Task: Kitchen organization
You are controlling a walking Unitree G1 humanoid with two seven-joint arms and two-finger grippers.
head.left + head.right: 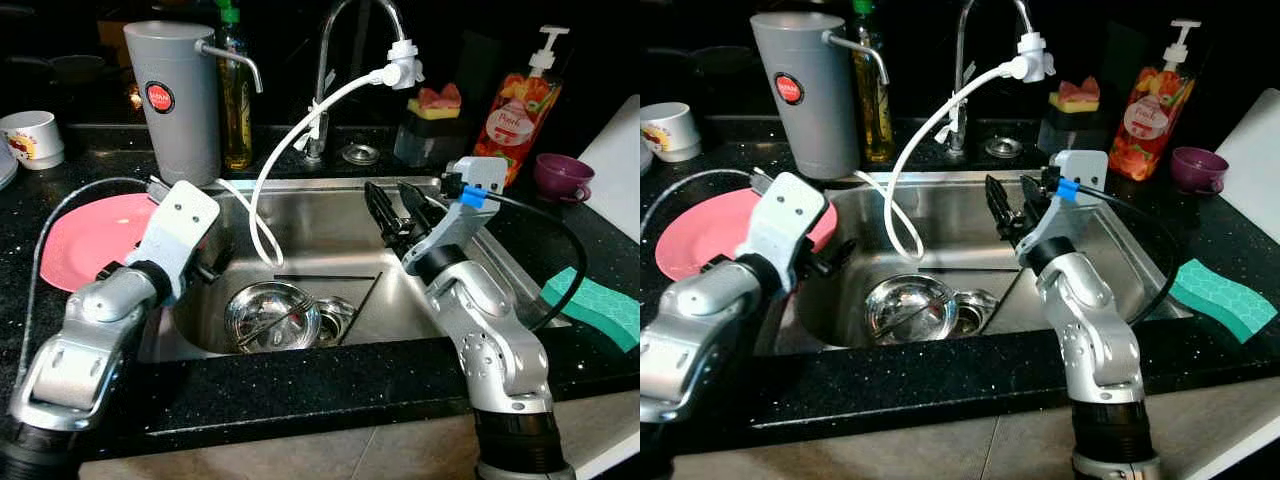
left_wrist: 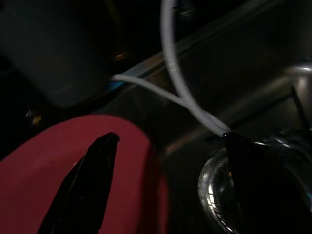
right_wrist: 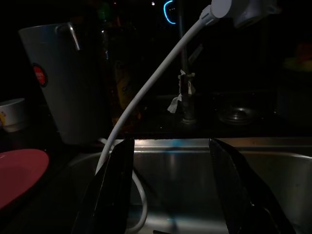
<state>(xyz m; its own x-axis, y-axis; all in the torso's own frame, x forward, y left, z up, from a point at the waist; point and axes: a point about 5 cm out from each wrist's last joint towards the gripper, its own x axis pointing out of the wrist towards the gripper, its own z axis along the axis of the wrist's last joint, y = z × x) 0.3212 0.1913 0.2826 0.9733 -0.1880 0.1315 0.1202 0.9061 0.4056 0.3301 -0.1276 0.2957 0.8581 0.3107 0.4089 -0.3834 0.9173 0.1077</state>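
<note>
Steel bowl (image 1: 272, 315) sits at the bottom of the sink (image 1: 330, 215) beside the drain, and both my grippers hang over the basin holding nothing: the left gripper (image 2: 170, 161) has its fingers spread wide above the edge of the pink plate (image 1: 85, 240) and the bowl, the right gripper (image 1: 398, 215) has its fingers parted over the middle of the basin. I judge I am about to pick up the bowl or plate, so the left must drop lower and clear the white hose (image 1: 300, 130). Around me the black speckled surface (image 1: 300, 385) carries a grey canister (image 1: 175, 95), soap bottle (image 1: 520, 110), purple cup (image 1: 562, 177) and green sponge (image 1: 595, 305); the room behind is dark.
</note>
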